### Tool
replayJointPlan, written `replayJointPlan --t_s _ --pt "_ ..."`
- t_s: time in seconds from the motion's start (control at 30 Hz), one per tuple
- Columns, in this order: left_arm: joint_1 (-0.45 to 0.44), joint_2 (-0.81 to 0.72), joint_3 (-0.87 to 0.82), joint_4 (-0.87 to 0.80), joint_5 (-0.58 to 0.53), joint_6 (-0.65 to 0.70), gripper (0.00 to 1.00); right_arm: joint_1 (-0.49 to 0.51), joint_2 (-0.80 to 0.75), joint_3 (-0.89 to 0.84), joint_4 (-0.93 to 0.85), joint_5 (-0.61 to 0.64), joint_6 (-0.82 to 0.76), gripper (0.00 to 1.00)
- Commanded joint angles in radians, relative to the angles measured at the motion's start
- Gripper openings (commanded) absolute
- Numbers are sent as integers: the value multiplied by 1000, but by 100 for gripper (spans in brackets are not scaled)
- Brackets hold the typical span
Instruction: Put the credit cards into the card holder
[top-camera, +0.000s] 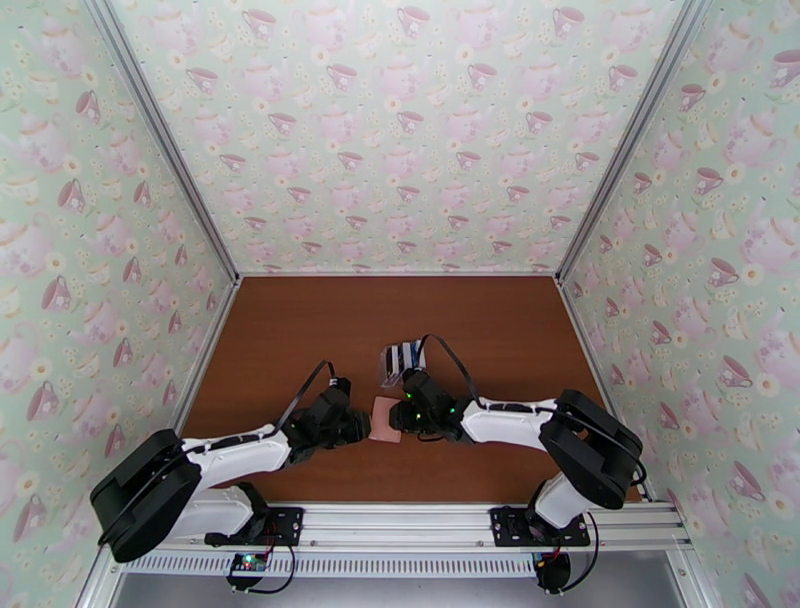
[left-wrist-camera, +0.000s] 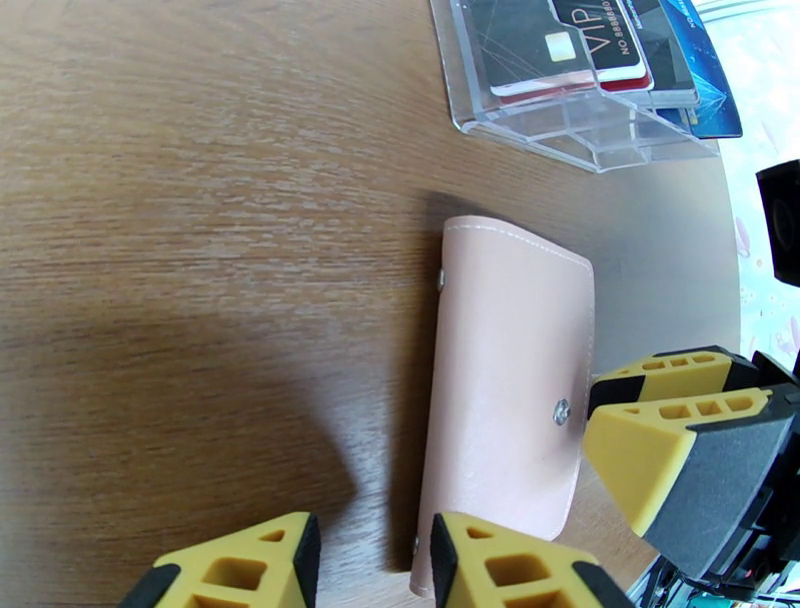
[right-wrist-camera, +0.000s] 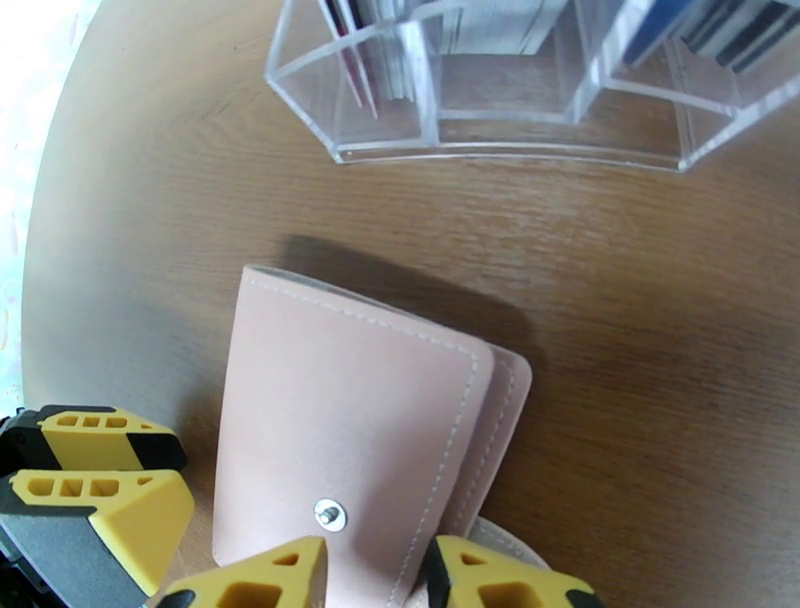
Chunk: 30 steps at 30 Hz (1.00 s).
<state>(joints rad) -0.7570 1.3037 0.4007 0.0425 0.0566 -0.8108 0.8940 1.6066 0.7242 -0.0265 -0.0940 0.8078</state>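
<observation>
The pink card holder (top-camera: 386, 418) lies folded flat on the brown table between my two grippers, its snap button (left-wrist-camera: 561, 409) facing up. My left gripper (left-wrist-camera: 375, 570) stands open at the holder's near left corner; its right finger overlaps the pink edge, and bare table shows in the gap. My right gripper (right-wrist-camera: 378, 585) is open over the opposite side, with the stitched flap edge of the card holder (right-wrist-camera: 340, 410) running between its fingers. The credit cards (left-wrist-camera: 600, 40), black, white and blue, stand in a clear rack just beyond.
The clear plastic slotted rack (top-camera: 400, 362) sits a short way behind the holder. Patterned walls close in the table on the left, right and back. Open brown table (top-camera: 300, 330) stretches to the left and far side.
</observation>
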Motion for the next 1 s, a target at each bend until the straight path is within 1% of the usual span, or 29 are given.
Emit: replayJointPlan --t_s 0.0,0.4,0.77,0.97 --pt "-7 5 -11 7 15 9 38 -5 12 -11 10 -9 14 33" --pt "-7 1 -11 5 14 6 38 -15 24 -13 0 -4 54 32" --pt "-12 20 -9 19 20 5 38 -15 42 -7 35 -42 68 33" --pt "-12 32 -11 24 22 5 37 -15 56 -2 36 -43 70 33"
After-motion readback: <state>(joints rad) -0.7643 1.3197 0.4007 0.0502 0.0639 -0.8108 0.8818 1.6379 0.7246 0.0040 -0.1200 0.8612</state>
